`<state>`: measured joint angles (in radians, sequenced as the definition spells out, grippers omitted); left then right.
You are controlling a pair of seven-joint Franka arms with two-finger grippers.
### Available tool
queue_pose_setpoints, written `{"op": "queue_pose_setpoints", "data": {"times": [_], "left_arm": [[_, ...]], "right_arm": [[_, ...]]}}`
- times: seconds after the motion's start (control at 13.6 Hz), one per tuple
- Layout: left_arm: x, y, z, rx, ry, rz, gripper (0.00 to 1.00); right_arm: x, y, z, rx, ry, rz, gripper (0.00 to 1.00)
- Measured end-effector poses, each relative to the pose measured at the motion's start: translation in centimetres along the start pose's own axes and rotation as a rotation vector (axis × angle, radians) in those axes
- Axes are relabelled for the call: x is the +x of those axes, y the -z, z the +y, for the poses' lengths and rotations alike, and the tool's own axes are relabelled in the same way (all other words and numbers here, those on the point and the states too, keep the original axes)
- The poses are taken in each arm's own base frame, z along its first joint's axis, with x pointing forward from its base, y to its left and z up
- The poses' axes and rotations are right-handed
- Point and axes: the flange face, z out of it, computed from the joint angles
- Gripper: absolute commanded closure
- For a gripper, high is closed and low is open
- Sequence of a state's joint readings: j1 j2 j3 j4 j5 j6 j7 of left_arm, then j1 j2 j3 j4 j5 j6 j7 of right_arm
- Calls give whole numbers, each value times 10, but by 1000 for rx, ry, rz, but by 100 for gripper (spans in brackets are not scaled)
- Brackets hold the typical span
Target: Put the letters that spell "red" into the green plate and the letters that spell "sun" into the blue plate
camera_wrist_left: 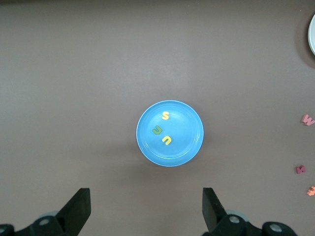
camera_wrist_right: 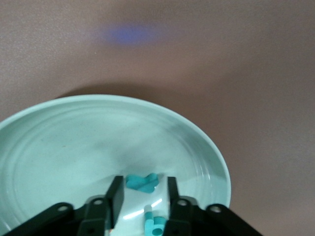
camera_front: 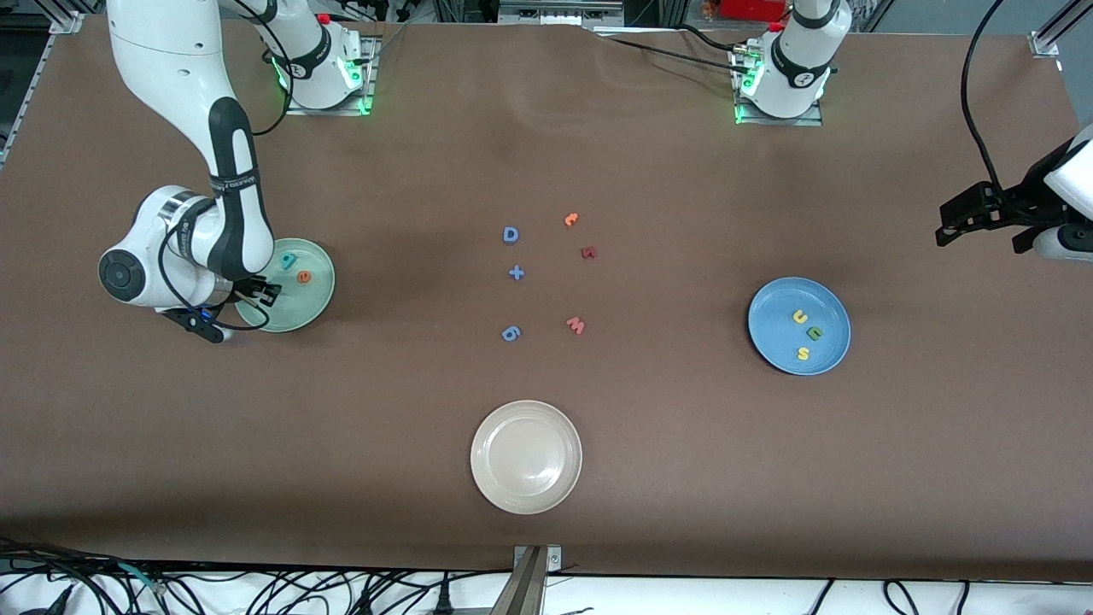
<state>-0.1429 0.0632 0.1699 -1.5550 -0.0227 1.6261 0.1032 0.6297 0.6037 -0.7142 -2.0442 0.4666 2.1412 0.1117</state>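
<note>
- Release of the third "red" letter seems in hand: the right gripper (camera_wrist_right: 143,196) hangs low over the green plate (camera_front: 318,301) near the table's edge at the right arm's end. Its fingers stand apart around a teal letter (camera_wrist_right: 142,183) lying in the plate.
- Next it need only rise straight clear.
- The orange "e" (camera_front: 304,277) and a second teal letter (camera_front: 289,260) share that plate; a teal scrap lower between the fingers is cut off.
- The blue plate (camera_front: 764,342) holds the "sun" letters (camera_front: 803,353).
- The left gripper (camera_wrist_left: 145,211), spread wide, waits.

Right gripper (camera_front: 260,295) over green plate (camera_front: 318,295)
</note>
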Motion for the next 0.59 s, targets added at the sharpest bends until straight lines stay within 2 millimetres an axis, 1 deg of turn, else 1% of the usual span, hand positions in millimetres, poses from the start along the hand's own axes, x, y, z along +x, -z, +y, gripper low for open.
{"op": "queue_pose_setpoints", "data": {"times": [0.15, 0.22, 0.3, 0.37, 0.59], "left_arm": [[0, 0, 0, 0, 0, 0, 0], [0, 0, 0, 0, 0, 0, 0], [0, 0, 0, 0, 0, 0, 0], [0, 0, 0, 0, 0, 0, 0], [0, 0, 0, 0, 0, 0, 0]], "right_arm": [[0, 6, -2, 12, 4, 4, 1], [-1, 15, -4, 27, 9, 5, 1], [-3, 30, -7, 49, 15, 2, 1], [-4, 50, -8, 77, 21, 3, 1], [-7, 122, -4, 165, 40, 12, 1]]}}
